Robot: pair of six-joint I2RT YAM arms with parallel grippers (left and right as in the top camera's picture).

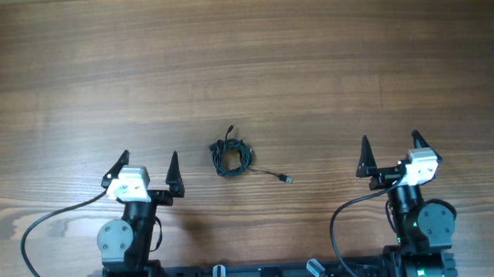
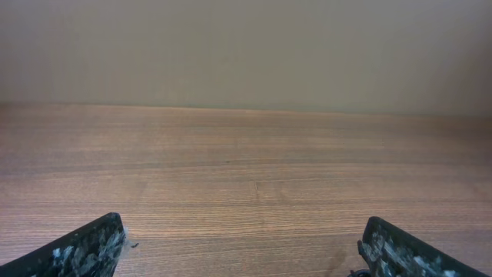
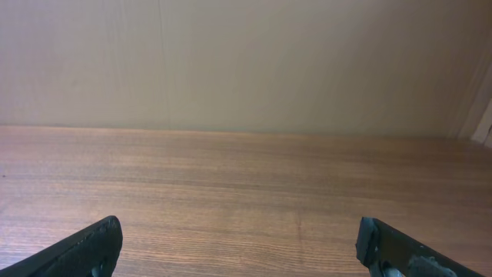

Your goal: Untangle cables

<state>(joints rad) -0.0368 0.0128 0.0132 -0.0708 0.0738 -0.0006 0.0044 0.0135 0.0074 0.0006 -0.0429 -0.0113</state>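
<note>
At the near left of the table (image 1: 243, 55), my left gripper (image 1: 148, 156) sits over bare wood with its two fingers spread wide apart, gripping nothing. Its wrist camera agrees. One dark, scuffed finger (image 2: 84, 250) pokes in at the bottom left corner and the other at the bottom right. Only wood grain runs between them, up to a plain beige wall (image 2: 246, 46). A thick black cord (image 1: 35, 231) loops out from that arm's base toward the left.

Right of that gripper, between the two arms, the cables (image 1: 231, 158) lie flat on the wood in one small, tight black bundle, coiled on itself. A short end sticks out of the top of the knot. Another strand trails off to the lower right and ends in a tiny silvery plug (image 1: 288, 180). I cannot tell how many cords are wound into it. The bundle touches neither gripper and lies nearer the left one than the right.

Farther right, my right gripper (image 1: 390, 137) stands the same way, fingers wide apart and empty. In its wrist view one finger (image 3: 84, 250) shows at the bottom left and its mate at the bottom right, with bare wood and the pale wall beyond. Another thick arm cord (image 1: 338, 222) curves around from that arm's base.
</note>
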